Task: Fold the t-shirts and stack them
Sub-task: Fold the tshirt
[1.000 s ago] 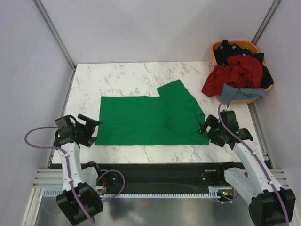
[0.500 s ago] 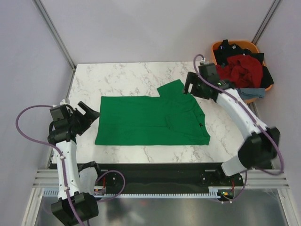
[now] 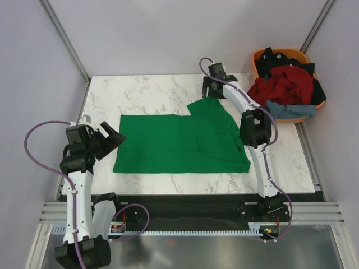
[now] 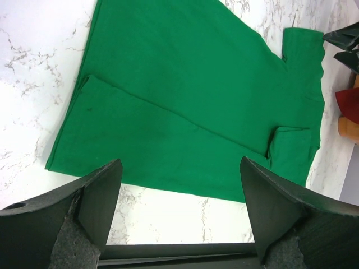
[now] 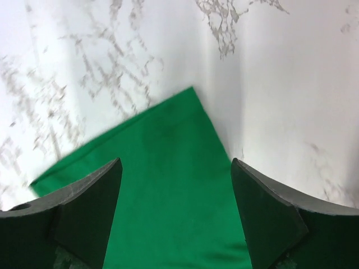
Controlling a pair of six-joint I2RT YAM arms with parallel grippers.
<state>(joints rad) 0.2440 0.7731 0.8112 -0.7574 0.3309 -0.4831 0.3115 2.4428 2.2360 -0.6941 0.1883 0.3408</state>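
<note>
The green shirt point(image 3: 179, 143) lies flat across the middle of the table point(image 3: 146, 95), hem toward the left edge and shoulders toward the right. It looks part-folded: a long strip along its near side is turned over onto the body, and the near sleeve appears tucked in with it, which leaves the far sleeve point(image 3: 208, 107) as the one piece sticking out toward the far edge. That, I'd say, is why the right gripper point(image 3: 208, 89) is stretched so far out. It hangs over that sleeve's far corner with its fingers spread wide and nothing between them, placed to come down on the cloth. The left gripper point(image 3: 111, 138) waits just off the hem near the left edge, also released and empty, tilted in toward the shirt. From there it could pin or lift the hem while the other arm works. How high either hangs above the cloth I cannot tell. The red shirt point(image 3: 283, 84), black shirt point(image 3: 280, 59) and grey-blue shirt point(image 3: 286, 109) are heaped in the basket point(image 3: 258, 56) at the far right corner, spilling over its rim. No stack exists yet, so the job seems early.
</note>
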